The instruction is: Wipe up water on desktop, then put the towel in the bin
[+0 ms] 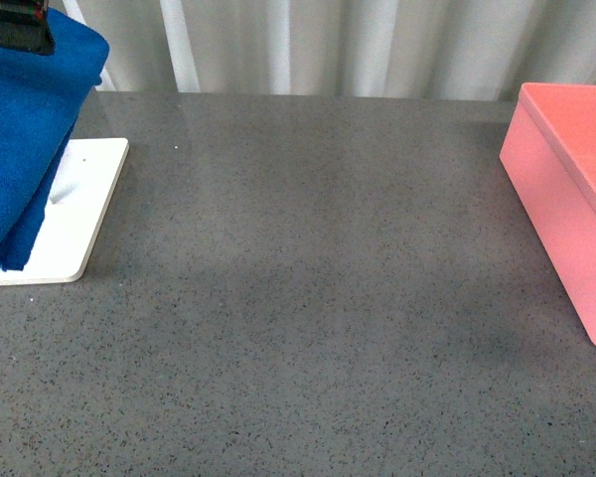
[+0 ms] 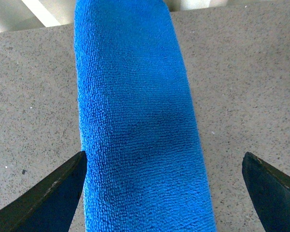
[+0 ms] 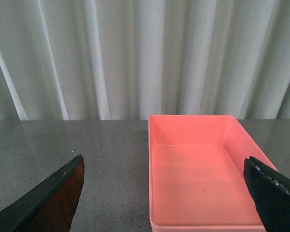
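Presently, operator, your left end effector [image 1: 22, 28] sits at the far left of the front view, directly on top of the bright royal-blue fluffy microfibre towel [image 1: 25, 149]. Your left wrist view shows its jaws spread wide, astride the towel [image 2: 140, 121]. One dark finger touches the cloth's edge and the other stands well apart from it, so the towel is not clamped. The towel hangs folded in a long, thick band. Its lower end overlaps the flat white rectangular tray [image 1: 84, 209]; whether it rests on the tray cannot be told. The tray lies flat on the dark grey, finely speckled stone-like counter [image 1: 308, 298], at its left side.

At the far right you have the salmon-pink rectangular plastic bin [image 1: 566, 219], standing on the counter, well apart from the towel and partly cut off by the picture's edge. Your right wrist view looks down into the bin [image 3: 198, 117], which has smooth straight walls and rounded corners. Your right end effector [image 3: 163, 159] hovers near the bin, jaws wide, holding nothing. A white pleated curtain [image 3: 135, 58] hangs behind the counter.
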You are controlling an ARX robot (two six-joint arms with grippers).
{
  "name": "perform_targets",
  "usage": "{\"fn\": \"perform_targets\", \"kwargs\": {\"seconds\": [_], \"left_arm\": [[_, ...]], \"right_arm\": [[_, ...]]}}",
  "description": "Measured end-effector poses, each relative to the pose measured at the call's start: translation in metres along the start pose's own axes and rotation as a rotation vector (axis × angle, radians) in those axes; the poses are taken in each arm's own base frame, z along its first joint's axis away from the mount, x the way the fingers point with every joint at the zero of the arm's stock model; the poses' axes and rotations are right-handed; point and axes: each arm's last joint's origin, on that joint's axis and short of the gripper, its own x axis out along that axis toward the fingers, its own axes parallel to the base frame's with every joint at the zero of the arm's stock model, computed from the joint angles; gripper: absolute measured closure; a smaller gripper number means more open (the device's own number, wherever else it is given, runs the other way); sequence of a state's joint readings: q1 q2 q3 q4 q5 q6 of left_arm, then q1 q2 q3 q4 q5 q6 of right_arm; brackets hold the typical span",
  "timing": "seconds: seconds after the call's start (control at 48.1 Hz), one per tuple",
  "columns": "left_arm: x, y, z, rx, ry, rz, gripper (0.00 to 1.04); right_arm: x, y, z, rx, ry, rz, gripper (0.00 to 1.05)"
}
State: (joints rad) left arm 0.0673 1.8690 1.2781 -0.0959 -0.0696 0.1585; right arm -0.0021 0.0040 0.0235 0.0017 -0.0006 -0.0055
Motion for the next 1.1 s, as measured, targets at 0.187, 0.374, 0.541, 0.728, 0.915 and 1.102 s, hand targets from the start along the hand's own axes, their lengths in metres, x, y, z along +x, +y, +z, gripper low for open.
{"fn": "perform_targets", "kwargs": {"seconds": [0.187, 0.374, 0.541, 0.728, 0.915, 1.102], "left_arm": [[0.010, 0.002, 0.000, 0.010, 0.007, 0.024, 0.07], [0.017, 0.004, -0.003, 0.012, 0.020, 0.039, 0.07], [0.027, 0.004, -0.011, 0.006, 0.054, 0.037, 0.07], [0.031, 0.004, -0.014, 0.002, 0.065, 0.043, 0.07], [0.034, 0.009, -0.017, -0.008, 0.070, 0.071, 0.43], [0.035, 0.017, -0.021, -0.021, 0.077, 0.078, 0.75]], "right_arm": [[0.000, 0.000, 0.000, 0.000, 0.000, 0.000, 0.07], [0.000, 0.000, 0.000, 0.000, 0.000, 0.000, 0.07], [0.000, 0.000, 0.000, 0.000, 0.000, 0.000, 0.07], [0.000, 0.000, 0.000, 0.000, 0.000, 0.000, 0.07], [0.000, 0.000, 0.000, 0.000, 0.000, 0.000, 0.07], [0.000, 0.000, 0.000, 0.000, 0.000, 0.000, 0.07]]}}
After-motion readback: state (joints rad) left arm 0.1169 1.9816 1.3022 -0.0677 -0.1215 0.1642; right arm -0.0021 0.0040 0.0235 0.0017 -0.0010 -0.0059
